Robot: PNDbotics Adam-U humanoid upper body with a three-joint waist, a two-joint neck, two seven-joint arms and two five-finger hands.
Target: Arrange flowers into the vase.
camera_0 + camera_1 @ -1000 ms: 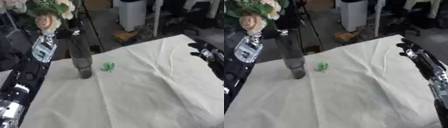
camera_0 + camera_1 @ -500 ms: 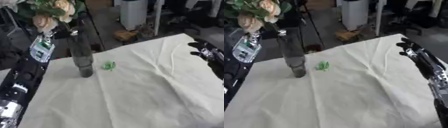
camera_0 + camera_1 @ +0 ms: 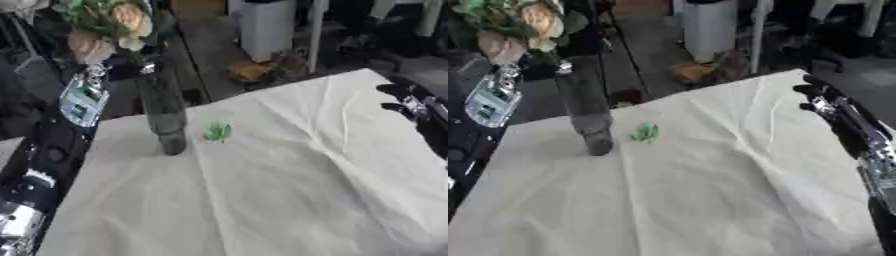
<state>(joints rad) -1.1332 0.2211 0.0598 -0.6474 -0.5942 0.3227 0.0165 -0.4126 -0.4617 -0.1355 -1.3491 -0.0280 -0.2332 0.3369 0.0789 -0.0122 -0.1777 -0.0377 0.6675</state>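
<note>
Hands first: the right hand (image 3: 822, 102) is hanging over the right edge of the table (image 3: 262, 200), near the far corner. Its fingers are looking a bit bent and are holding nothing, and they are spread apart. The left hand is showing too. The left arm (image 3: 39, 165) is running up the left side toward the vase, and that hand is by the flowers, but I cannot tell what it is doing.

Going out from there, the vase (image 3: 164, 112) is standing up tall on the white cloth, near the far left of the table. The flowers (image 3: 105, 22) are sitting on top of it, pink and cream with green leaves. A small green bit (image 3: 218, 132) is lying on the cloth just beside the vase.

I am guessing the flowers are light and soft. Squeezing the petals could crush them. The best place to hold is low on the stems. The vase is narrow and may tip when bumped.
</note>
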